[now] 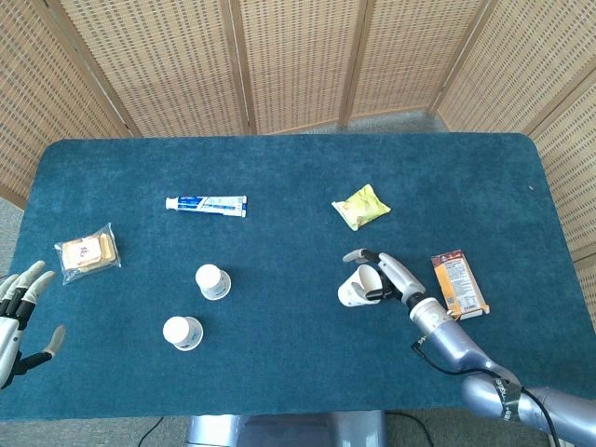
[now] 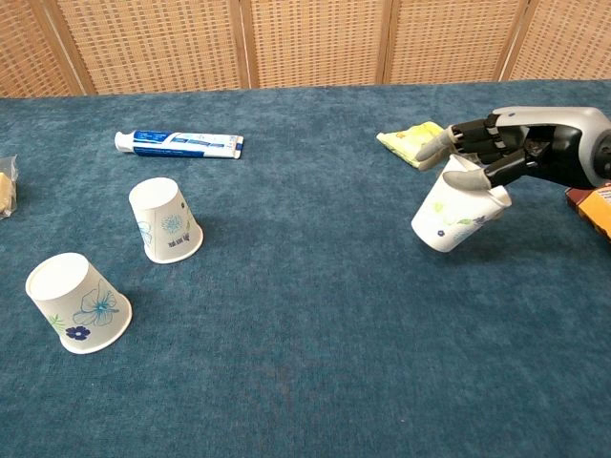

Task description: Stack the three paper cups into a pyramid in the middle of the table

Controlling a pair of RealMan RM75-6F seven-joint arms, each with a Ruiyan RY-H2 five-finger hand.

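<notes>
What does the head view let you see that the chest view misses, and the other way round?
Only the head view shows the left hand, open at the table's near-left edge, the whole cracker packet and the whole orange snack box. Only the chest view shows the flower prints on the cups and that the right hand's cup is tilted, apparently off the cloth. Both show the right hand holding that cup, two upside-down cups, the toothpaste tube and the yellow packet.

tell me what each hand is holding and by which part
The right hand holds a paper cup by its rim, tilted above the table. The left hand holds nothing.
</notes>
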